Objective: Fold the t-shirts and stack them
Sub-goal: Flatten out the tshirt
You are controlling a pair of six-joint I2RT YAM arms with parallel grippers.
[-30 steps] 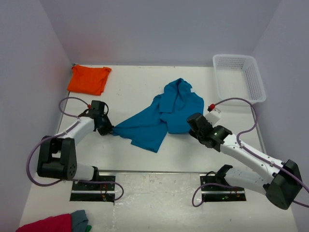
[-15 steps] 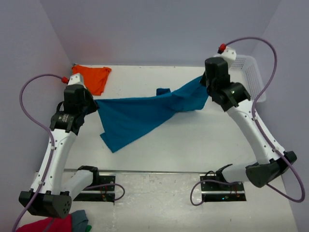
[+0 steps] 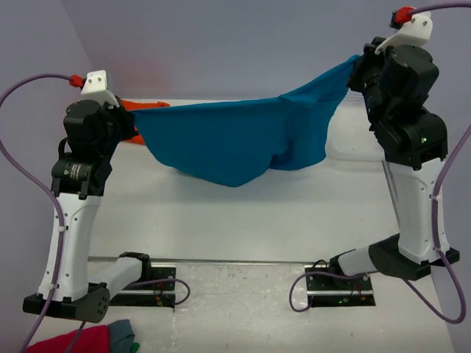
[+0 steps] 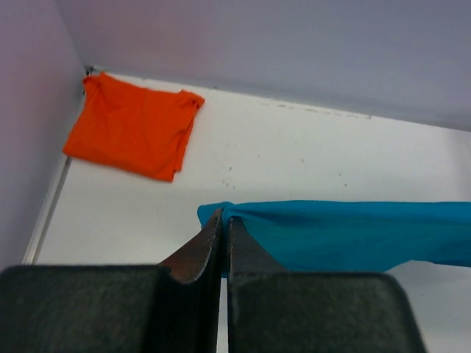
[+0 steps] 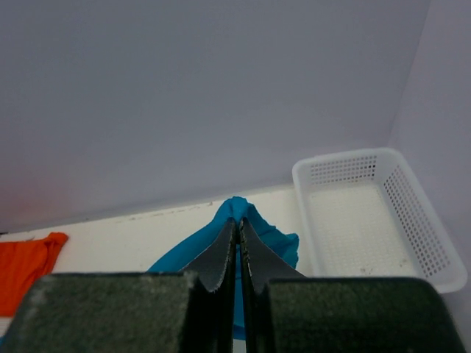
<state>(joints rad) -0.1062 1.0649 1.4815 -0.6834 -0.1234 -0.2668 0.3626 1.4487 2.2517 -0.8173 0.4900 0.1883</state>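
Top external view: blue tee (image 3: pixel 235 143) hangs spread above the table (image 3: pixel 243 220), apparently clear of it. Left gripper (image 3: pixel 135 120) is clamped tight on one edge, right gripper (image 3: pixel 359 70) on the opposite edge. Orange tee (image 3: pixel 143 105) lies folded at the table's far-left corner. Step in hand: spreading the blue tee. Next move likely calls for lowering it flat onto the table without loosening either grip.

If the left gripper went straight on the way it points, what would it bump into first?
Apart from the teal t-shirt that the left gripper is pinching, probably the back wall. It would pass the orange t-shirt and likely miss it. Depth is hard to judge here.
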